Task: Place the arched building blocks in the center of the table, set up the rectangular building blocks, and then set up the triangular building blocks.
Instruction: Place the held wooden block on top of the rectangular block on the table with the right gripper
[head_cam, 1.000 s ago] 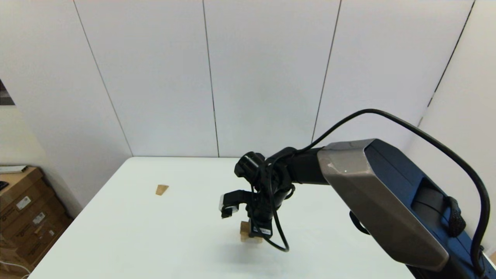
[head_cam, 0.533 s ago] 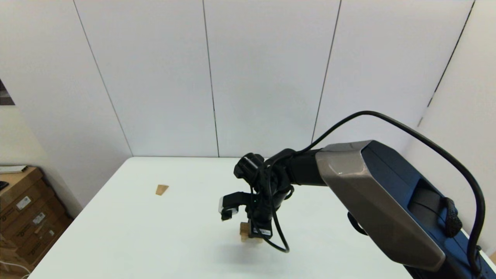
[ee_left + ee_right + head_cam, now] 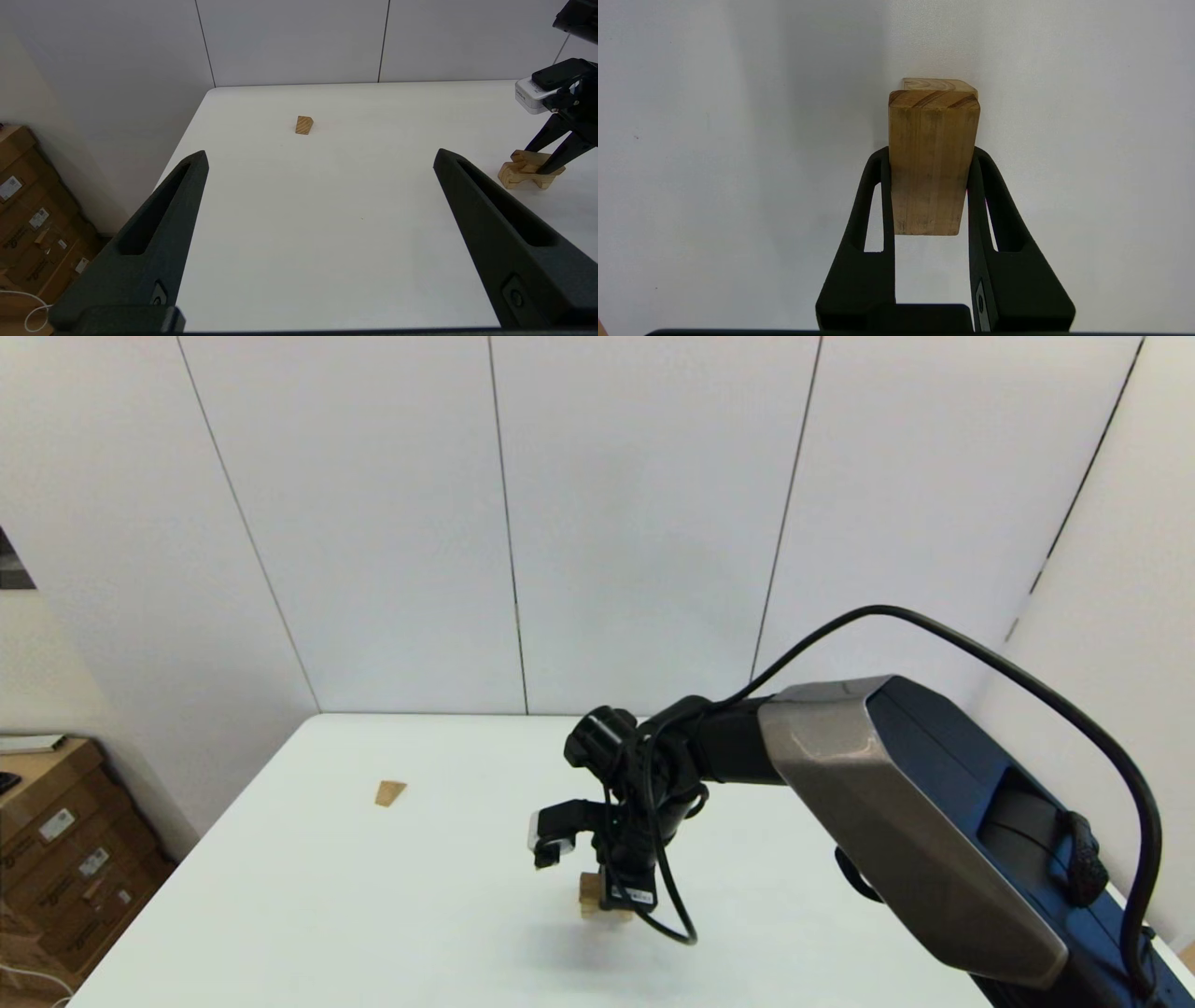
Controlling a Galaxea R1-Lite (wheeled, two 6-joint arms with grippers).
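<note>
Right claw [image 3: 930, 186] comes first: it points straight down over the middle of the worktop [image 3: 373, 915] and squeezes the flat block [image 3: 931, 163] between its two black fingers [image 3: 873, 205]. Left claw [image 3: 320, 158] points sideways, well above the height of the worktop, with its fingers spread wide, and it grips nothing.

Biggest of all is the white worktop, with rounded corners and pale walls behind it. Next biggest is the right arm [image 3: 887, 803], grey and dark blue, which reaches in from the right with a black cable looping over it.

Smaller is the arched block [image 3: 514, 173], a chunky wooden one. It stands on the worktop near the middle with its hollow side down. The flat block lies on top of it, right where the right claw grips.

Smallest is the little wedge block [image 3: 389, 792]. It sits alone on the worktop, far off to the left and nearer the back wall, well apart from the other two blocks.

Brown boxes [image 3: 56, 859] stand on the floor beside the left edge.
</note>
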